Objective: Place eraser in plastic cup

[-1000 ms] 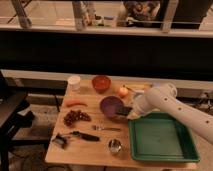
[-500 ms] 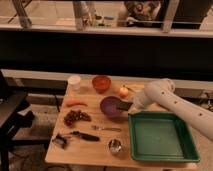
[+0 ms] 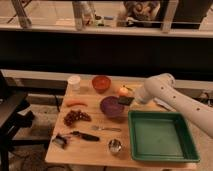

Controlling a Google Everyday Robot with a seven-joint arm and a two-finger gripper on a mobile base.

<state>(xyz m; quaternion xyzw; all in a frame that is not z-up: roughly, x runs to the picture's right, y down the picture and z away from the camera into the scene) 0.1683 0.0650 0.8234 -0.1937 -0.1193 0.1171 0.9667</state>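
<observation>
Beside the round purple bowl [image 3: 111,106], at its right rim, your pale gripper [image 3: 126,100] hangs low; whether it grips anything you cannot tell. Neither small black eraser nor pale-blue plastic cup is distinguishable.

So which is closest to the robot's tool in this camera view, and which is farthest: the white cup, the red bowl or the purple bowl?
The tool hangs at the back right rim of the purple bowl.
1. purple bowl: right beside the tool, just left of it in the picture.
2. red bowl: further back and left.
3. white cup: farthest left, at the back.
</observation>
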